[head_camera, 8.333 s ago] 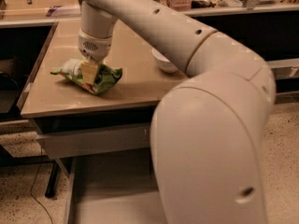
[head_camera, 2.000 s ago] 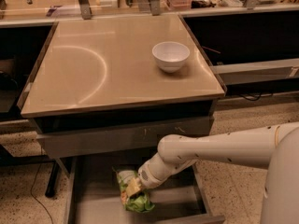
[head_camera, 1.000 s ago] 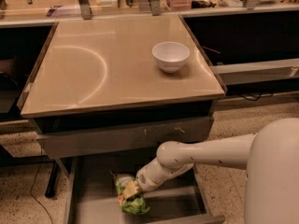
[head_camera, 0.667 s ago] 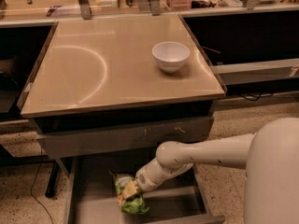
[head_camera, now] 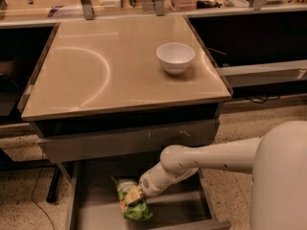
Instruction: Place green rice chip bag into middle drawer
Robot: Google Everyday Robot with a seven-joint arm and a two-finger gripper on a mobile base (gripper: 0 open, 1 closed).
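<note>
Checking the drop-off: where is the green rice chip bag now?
In the camera view, the green rice chip bag is low and left of centre inside the open middle drawer, with the end effector at its top.

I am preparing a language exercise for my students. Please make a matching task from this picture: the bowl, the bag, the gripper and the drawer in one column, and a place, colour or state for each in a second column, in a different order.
Column 1
1. bowl
2. bag
3. gripper
4. drawer

Column 2
A. pulled out, below the table
B. white, on the table
C. at the bag, inside the drawer
D. green, under the gripper

Pairs: 1-B, 2-D, 3-C, 4-A
</note>
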